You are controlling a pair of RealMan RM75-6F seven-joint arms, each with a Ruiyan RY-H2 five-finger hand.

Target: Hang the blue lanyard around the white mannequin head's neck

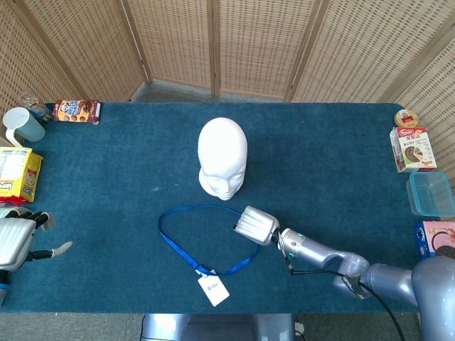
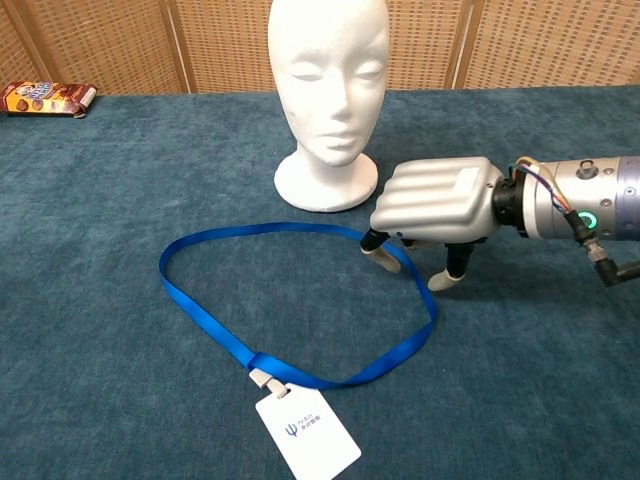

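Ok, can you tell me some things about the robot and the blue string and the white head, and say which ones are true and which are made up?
1. The blue lanyard is already around the white mannequin head's neck. False: it lies flat on the table in front of the head.
2. The right hand is over the lanyard's right side, fingers pointing down. True.
3. The white badge is clipped to the end of the lanyard nearest the camera. True.
4. The left hand is holding the lanyard. False: it is far off at the table's left edge, holding nothing.
5. The mannequin head has tipped over. False: it stands upright.
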